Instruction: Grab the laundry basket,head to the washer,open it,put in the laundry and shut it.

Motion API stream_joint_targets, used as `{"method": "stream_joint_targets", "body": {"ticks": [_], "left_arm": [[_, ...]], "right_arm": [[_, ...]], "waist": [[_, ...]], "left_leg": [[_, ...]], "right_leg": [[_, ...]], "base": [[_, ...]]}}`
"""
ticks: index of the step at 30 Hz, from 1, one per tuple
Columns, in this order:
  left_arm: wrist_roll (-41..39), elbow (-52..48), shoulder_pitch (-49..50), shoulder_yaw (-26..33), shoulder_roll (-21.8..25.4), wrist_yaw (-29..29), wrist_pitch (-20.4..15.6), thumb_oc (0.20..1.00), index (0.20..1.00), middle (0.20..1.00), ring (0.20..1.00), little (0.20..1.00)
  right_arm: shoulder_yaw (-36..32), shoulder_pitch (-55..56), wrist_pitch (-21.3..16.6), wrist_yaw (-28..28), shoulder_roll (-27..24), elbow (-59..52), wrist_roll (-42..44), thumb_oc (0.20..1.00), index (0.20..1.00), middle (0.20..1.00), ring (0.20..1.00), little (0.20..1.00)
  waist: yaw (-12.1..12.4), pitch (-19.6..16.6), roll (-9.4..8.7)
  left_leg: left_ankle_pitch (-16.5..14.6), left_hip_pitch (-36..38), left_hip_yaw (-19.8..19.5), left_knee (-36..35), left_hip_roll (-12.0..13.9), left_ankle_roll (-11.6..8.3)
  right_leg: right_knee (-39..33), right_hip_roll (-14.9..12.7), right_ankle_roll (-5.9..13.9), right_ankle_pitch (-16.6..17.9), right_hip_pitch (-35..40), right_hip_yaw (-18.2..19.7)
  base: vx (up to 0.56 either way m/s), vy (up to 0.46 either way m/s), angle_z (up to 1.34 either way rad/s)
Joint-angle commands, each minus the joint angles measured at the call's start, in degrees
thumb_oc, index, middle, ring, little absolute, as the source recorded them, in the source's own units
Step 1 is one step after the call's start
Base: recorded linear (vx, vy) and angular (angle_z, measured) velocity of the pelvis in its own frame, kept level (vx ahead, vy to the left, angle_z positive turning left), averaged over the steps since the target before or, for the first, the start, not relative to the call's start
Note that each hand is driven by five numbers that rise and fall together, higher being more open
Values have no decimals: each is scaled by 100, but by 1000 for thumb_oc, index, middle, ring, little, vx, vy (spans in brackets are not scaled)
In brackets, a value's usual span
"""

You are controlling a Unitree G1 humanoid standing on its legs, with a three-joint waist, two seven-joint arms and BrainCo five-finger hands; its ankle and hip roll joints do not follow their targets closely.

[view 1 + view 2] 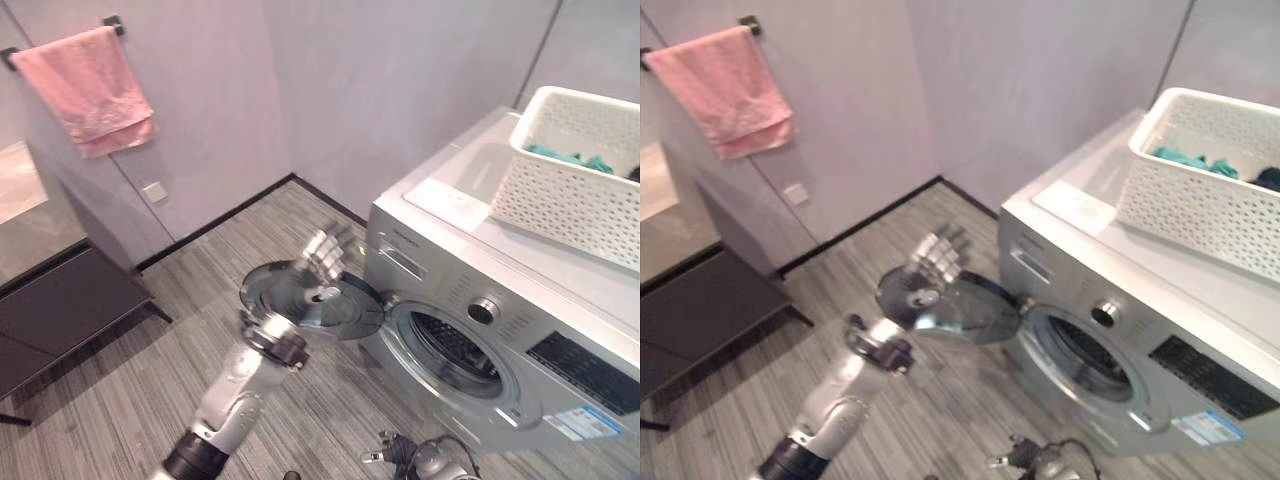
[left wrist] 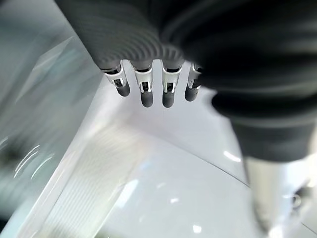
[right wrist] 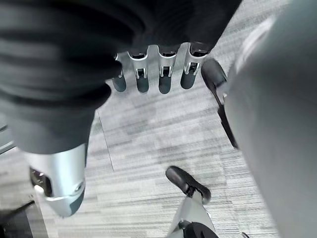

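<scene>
The left arm reaches up from the floor side of the washer [image 1: 500,330], its left hand [image 1: 325,255] raised with fingers straight and spread in the air near the round door [image 1: 310,300], which hangs swung wide open beside the drum opening [image 1: 450,350]. The right hand [image 3: 148,79] hangs low, fingers relaxed and holding nothing. The white laundry basket [image 1: 575,185] sits on top of the washer with teal clothes [image 1: 570,157] inside. A small label [image 1: 583,422] on the washer's front is too small to read.
</scene>
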Motion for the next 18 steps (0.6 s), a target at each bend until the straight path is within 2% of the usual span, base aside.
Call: {"method": "stream_joint_targets", "body": {"ticks": [1,2,3,5,6,7,8,9,12,13,14,15,16,18], "left_arm": [[-32,-521,-227,264,581,-180,-138,1000,1000,1000,1000,1000],[1552,-94,-211,232,928,-101,-132,1000,1000,1000,1000,1000],[2667,-99,-227,352,1136,-10,-322,1000,1000,1000,1000,1000],[4877,85,-432,394,1429,391,-958,1000,1000,1000,1000,1000],[4912,121,-455,369,1406,416,-982,1000,1000,1000,1000,1000],[5434,366,-640,27,1444,232,-991,1000,1000,1000,1000,1000],[5687,830,-742,-165,1421,284,-875,1000,1000,1000,1000,1000],[5823,856,-718,-202,1435,338,-875,1000,1000,1000,1000,1000],[7417,1246,-756,-417,1800,797,-1197,1000,1000,1000,1000,1000],[7452,1296,-763,-438,1778,834,-1226,1000,1000,1000,1000,1000],[7923,2442,-791,-646,1397,975,-1051,1000,1000,1000,1000,1000],[8116,2833,-880,-651,1254,1099,-1000,1000,1000,1000,1000,1000],[8261,3148,-922,-631,1149,1179,-876,1000,1000,1000,1000,1000],[8278,3192,-934,-641,1112,1206,-890,1000,1000,1000,1000,1000]], "right_arm": [[22,-220,-15,-111,30,353,-88,1000,1000,1000,1000,1000],[-146,-158,-4,-176,-75,417,-64,1000,1000,1000,1000,1000],[-278,-151,-21,-222,-75,477,21,1000,1000,1000,1000,1000],[-382,-77,-111,-204,-312,332,140,1000,1000,1000,1000,1000],[-394,-84,-111,-202,-316,333,141,1000,1000,1000,1000,1000],[-320,-207,-160,-222,-358,270,208,1000,1000,1000,1000,1000],[-204,-368,-120,-318,-340,127,291,1000,1000,1000,1000,1000],[-127,-505,-155,-490,-178,155,334,1000,1000,1000,1000,1000],[-44,-290,-141,-538,58,310,169,1000,1000,1000,1000,1000],[-47,-284,-143,-542,63,308,168,1000,1000,1000,1000,1000],[68,-142,-187,-512,30,228,108,1000,1000,1000,1000,1000],[72,-86,-198,-508,-15,181,81,1000,1000,1000,1000,1000],[80,-57,-207,-499,-51,150,65,1000,1000,1000,1000,1000],[79,-54,-205,-498,-66,145,66,1000,1000,1000,1000,1000]], "waist": [[199,201,-373],[196,206,-329],[235,205,-349],[250,256,-393],[256,259,-408],[248,281,-417],[221,289,-422],[258,287,-384],[235,287,-357],[237,284,-373],[102,279,-379],[39,271,-377],[-2,267,-365],[0,267,-352]], "left_leg": [[-322,96,65,36,31,20],[-371,146,74,30,49,23],[-368,132,65,27,36,33],[-407,158,73,26,64,6],[-380,141,71,22,40,14],[-389,141,93,18,42,7],[-388,118,127,12,30,17],[-424,126,129,23,47,20],[-456,155,194,20,44,18],[-428,143,194,13,27,23],[-427,185,284,4,34,10],[-423,193,305,2,35,3],[-448,220,317,1,54,-4],[-448,220,316,1,56,-5]], "right_leg": [[-4,-641,635,-547,378,479],[-4,-615,639,-581,412,524],[-4,-627,637,-584,406,513],[-4,-594,644,-608,416,522],[-4,-617,642,-591,398,524],[-4,-600,651,-587,377,546],[-4,-596,654,-568,301,606],[-4,-578,654,-587,309,606],[-4,-586,670,-609,318,621],[-4,-602,663,-589,304,622],[-4,-587,659,-601,287,682],[-4,-577,653,-603,280,699],[-4,-557,653,-625,289,716],[-4,-555,653,-625,291,714]], "base": [[41,32,0],[29,21,4],[33,14,0],[0,0,0],[0,0,0],[0,0,0],[0,0,0],[21,18,-7],[27,23,-13],[13,35,-8],[5,39,-2],[33,44,-3],[19,17,-6],[1,4,-7]]}}
